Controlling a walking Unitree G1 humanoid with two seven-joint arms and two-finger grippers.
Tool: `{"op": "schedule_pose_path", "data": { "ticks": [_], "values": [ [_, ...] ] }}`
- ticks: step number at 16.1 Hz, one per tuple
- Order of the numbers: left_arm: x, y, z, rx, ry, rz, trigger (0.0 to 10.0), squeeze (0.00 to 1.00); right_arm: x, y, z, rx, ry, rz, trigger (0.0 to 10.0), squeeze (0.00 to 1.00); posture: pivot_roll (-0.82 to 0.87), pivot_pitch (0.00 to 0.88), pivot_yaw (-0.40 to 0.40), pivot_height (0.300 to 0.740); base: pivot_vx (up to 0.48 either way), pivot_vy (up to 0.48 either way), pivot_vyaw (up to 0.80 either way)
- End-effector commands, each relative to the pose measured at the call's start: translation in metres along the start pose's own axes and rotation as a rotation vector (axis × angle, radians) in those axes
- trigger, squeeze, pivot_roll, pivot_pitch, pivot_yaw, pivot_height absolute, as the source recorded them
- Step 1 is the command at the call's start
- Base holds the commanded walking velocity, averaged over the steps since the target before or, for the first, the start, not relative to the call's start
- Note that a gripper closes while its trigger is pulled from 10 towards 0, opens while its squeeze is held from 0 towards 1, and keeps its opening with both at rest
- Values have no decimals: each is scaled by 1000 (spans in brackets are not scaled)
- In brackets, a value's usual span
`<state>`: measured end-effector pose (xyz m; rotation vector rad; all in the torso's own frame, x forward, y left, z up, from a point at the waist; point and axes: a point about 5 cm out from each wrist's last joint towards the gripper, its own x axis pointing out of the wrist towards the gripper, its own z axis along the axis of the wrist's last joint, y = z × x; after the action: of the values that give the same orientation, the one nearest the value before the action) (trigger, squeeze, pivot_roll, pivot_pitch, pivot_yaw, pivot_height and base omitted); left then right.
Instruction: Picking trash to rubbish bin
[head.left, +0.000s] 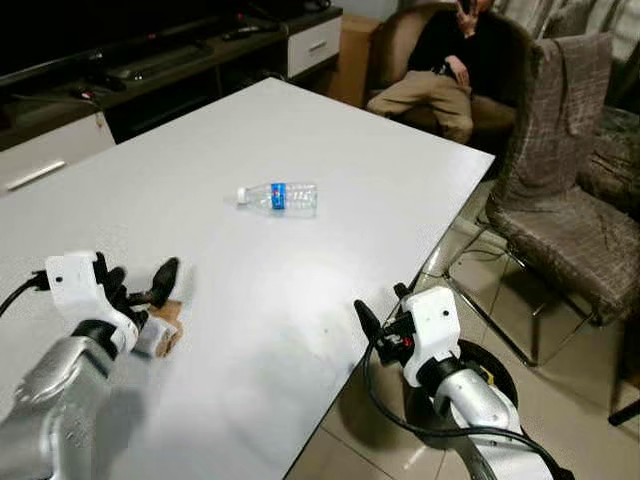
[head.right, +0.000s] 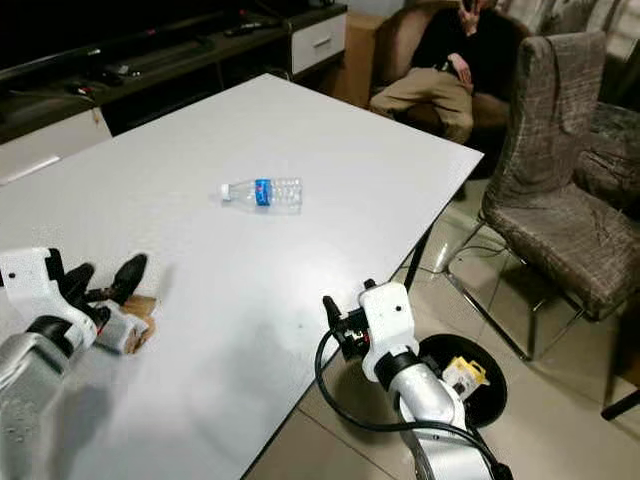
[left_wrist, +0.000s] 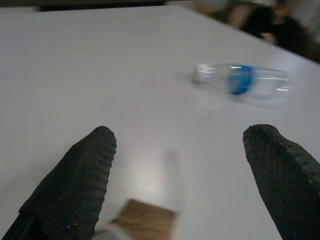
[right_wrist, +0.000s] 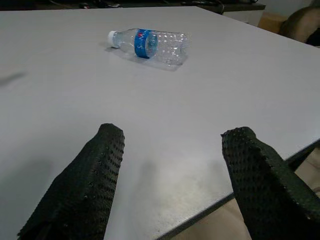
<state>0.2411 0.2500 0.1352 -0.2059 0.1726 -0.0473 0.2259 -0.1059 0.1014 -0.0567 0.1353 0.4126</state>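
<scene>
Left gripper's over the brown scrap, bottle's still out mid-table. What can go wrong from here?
1. The brown scrap lies low between the open left gripper fingers; they may slide it instead of pinching it.
2. The bottle lies on its side, so a nudge may roll it across the table.
3. The rubbish bin sits on the floor past the table edge by the right gripper; carried trash may miss it.

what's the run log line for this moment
left gripper: open over brown scrap | right gripper: open at table edge | bottle: lying untouched

Head stereo looking down, wrist views sharing bottle (right_wrist: 148, 44)
</scene>
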Motion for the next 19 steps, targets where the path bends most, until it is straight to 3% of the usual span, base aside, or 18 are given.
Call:
{"op": "schedule_pose_path", "data": {
  "ticks": [1,3,6,8,10,13,16,17,19],
  "values": [
    [-6,-7,2,-6,16,-106,10000,1000,-1,0,0,1,5,7,10000,0,0,0,-4,740,0,0,0],
    [-16,-1,1,47,73,-140,10000,1000,-2,0,-1,0,8,8,10000,0,0,0,-4,740,0,0,0],
    [-22,26,-6,211,156,-11,10000,1000,-2,0,-1,0,11,13,10000,0,9,0,-9,740,0,0,0],
    [-21,34,-14,284,175,62,10000,1000,-1,3,-2,-1,14,27,10000,0,7,0,-7,740,0,0,0],
    [-16,28,-19,258,175,36,10000,1000,-1,6,-4,2,27,52,10000,0,4,0,-7,740,0,0,0],
    [-3,2,-37,119,161,-113,10000,1000,-4,13,-9,-12,59,115,10000,0,1,0,-8,740,0,0,0],
    [9,-7,-52,107,195,-128,10000,1000,-4,13,-9,-15,60,115,10000,0,0,0,-7,740,0,0,0],
    [16,-15,-55,126,203,-160,10000,671,-4,12,-8,-19,60,113,10000,0,0,0,-5,740,0,0,0],
    [28,-34,-59,136,202,-227,10000,506,-3,11,-7,-27,53,100,10000,0,-5,0,1,740,0,0,0]
  ]
}}
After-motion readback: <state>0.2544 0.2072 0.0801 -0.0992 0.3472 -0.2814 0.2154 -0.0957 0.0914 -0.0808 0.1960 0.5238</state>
